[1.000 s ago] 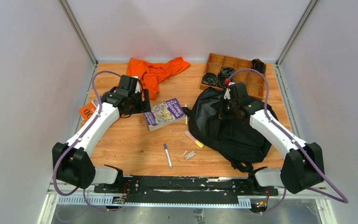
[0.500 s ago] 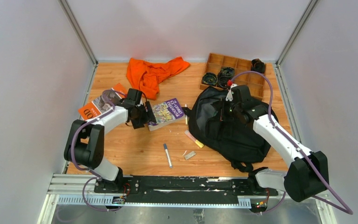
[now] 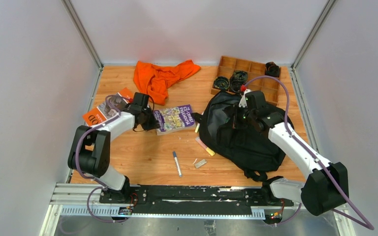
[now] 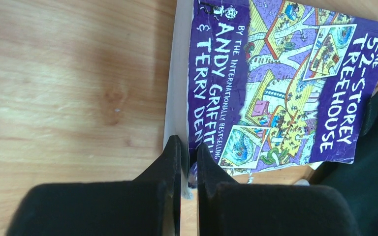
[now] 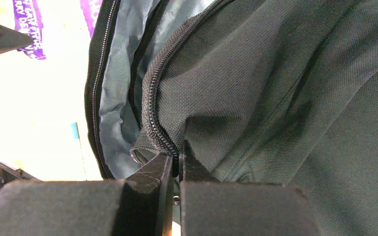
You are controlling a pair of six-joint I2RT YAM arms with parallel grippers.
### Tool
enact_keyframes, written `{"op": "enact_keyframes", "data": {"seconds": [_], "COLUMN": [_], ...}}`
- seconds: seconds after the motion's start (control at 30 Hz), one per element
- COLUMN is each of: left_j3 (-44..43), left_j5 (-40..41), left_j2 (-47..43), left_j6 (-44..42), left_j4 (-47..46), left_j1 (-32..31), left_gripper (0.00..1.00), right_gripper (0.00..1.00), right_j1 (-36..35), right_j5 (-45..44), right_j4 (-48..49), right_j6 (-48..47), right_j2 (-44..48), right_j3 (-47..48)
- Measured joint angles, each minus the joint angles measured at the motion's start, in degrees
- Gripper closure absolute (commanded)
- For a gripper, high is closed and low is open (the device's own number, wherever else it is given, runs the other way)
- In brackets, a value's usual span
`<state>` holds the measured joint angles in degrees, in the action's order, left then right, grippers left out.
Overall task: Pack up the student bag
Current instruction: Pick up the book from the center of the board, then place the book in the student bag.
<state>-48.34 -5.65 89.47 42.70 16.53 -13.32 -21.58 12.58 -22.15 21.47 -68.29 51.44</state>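
Left claw: the left gripper (image 4: 188, 158) is pressed almost together, pinching the edge of the purple book (image 4: 275, 83); a sliver of cover shows between the black fingers (image 4: 170, 164).
Right claw: the right gripper (image 5: 177, 161) is pinching the student bag (image 5: 285, 98) at its zip line, with a fold of black fabric caught between the two fingers.
Purple book: a paperback lying flat and cover up on the wooden table (image 3: 142, 147), gripped on its left side. Its right end lies just beside the bag.
Student bag: on the right half of the table, between the purple book and the right wall, lying flat. The zip under the right claw is undone, and grey lining shows inside the gap. Shoulder straps trail off its near end.
Bag surroundings: a yellow-and-pink highlighter (image 3: 205, 146) lies at the bag's left edge, near side.
Near middle: a marker pen (image 3: 177, 163) and a small pale block (image 3: 201, 163) lie apart from each other on bare wood, nearer than the purple book.
Far left: an orange cloth (image 3: 161, 76) lies crumpled by the far edge.
Left edge: a second book (image 3: 103, 112) with an orange cover lies left of the left claw, partly under the arm's cable.
Far right: a wooden compartment tray (image 3: 256, 73) sits beyond the bag, with black coiled items (image 3: 229, 81) in its left compartments and one black item (image 3: 272, 68) at its far right corner.
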Motion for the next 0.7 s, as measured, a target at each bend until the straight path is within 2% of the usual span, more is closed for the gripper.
{"op": "enact_keyframes", "data": {"seconds": [0.03,0.1,0.13,0.2,0.37,0.5,0.6,0.7], "left_j3": [-0.24,-1.07,-1.53,-3.50,-10.19,-13.62,-16.41,-19.85], "left_j5": [0.83,3.10,4.00,5.88,6.03,4.24,0.28,-4.39], "left_j2": [-0.46,-2.60,-4.07,-7.82,-16.06,-21.62,-24.13,-26.34], "left_j6": [-0.31,-1.53,-2.19,-4.00,-8.50,-11.39,-13.11,-14.10], "left_j4": [0.96,4.42,6.05,10.01,16.94,21.33,24.44,26.86], "left_j1": [0.00,0.04,0.07,0.07,1.03,2.10,3.76,5.42], "left_gripper": [1.00,1.00,1.00,1.00,1.00,1.00,1.00,1.00], "right_gripper": [0.79,0.36,0.24,0.09,0.04,0.02,0.01,0.00], "right_j1": [0.00,0.00,-0.02,-0.02,-0.02,-0.02,-0.20,-0.33], "right_j5": [0.04,0.13,0.15,-0.09,-0.66,2.21,7.65,14.82], "right_j4": [0.00,-0.22,-0.48,-1.77,-6.67,-7.34,-3.45,3.21], "right_j6": [0.00,-0.42,-0.20,-1.01,-3.56,-4.59,-4.31,-1.36], "right_j2": [0.00,0.00,0.00,0.02,2.27,4.22,4.00,2.73], "right_j3": [0.00,0.00,0.02,0.20,2.95,9.86,13.88,13.51]}}
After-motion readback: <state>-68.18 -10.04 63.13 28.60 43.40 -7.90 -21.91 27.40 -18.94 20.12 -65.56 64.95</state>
